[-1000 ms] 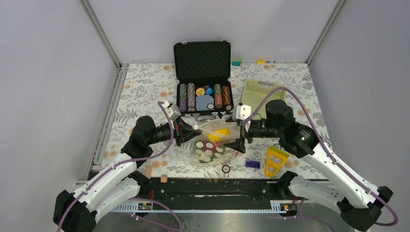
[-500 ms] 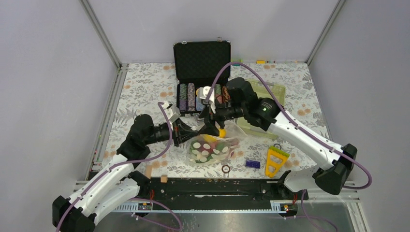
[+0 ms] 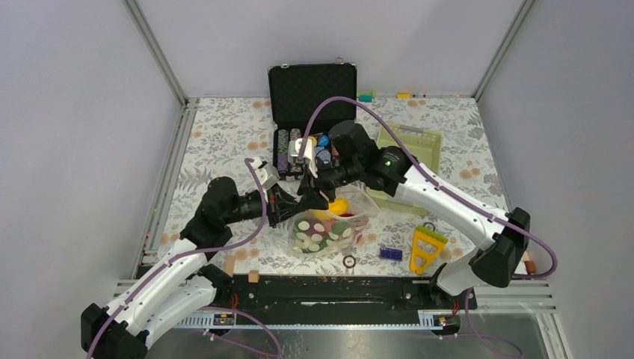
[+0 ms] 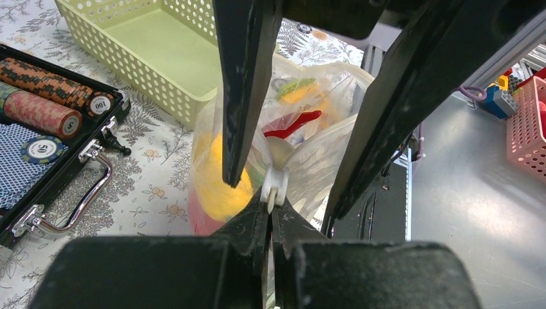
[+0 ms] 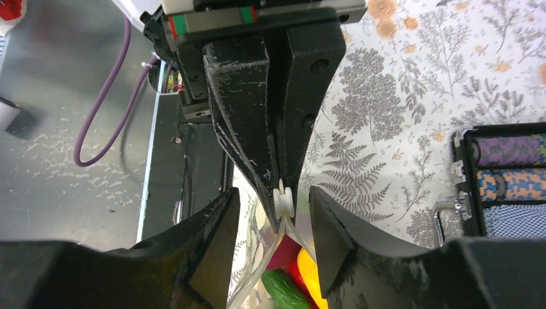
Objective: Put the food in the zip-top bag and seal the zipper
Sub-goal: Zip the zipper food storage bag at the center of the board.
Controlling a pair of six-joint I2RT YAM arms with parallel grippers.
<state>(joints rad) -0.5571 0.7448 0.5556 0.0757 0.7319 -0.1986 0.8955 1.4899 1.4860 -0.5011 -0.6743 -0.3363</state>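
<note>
The zip-top bag (image 3: 329,230) lies between the arms, clear, with the food inside it: a yellow piece (image 3: 339,206), a red chili (image 4: 293,125), a green piece (image 5: 283,290) and white-spotted slices. My left gripper (image 3: 288,203) (image 4: 270,209) is shut on the bag's mouth edge, right behind the white slider of the zipper (image 4: 275,187) (image 5: 282,198). My right gripper (image 3: 314,196) (image 5: 273,238) faces it, open. One of its fingers (image 5: 216,248) stands on each side of the slider, with a gap on both sides.
An open black case of poker chips (image 3: 314,149) stands just behind the grippers. The pale green basket (image 3: 407,149) sits to its right. A yellow triangle toy (image 3: 426,250), a blue brick (image 3: 390,254) and a small ring (image 3: 349,261) lie near the front edge.
My right arm swung from the bag's right side across to its left end, beside the left gripper, and its jaws narrowed around the slider. The left gripper kept its hold.
</note>
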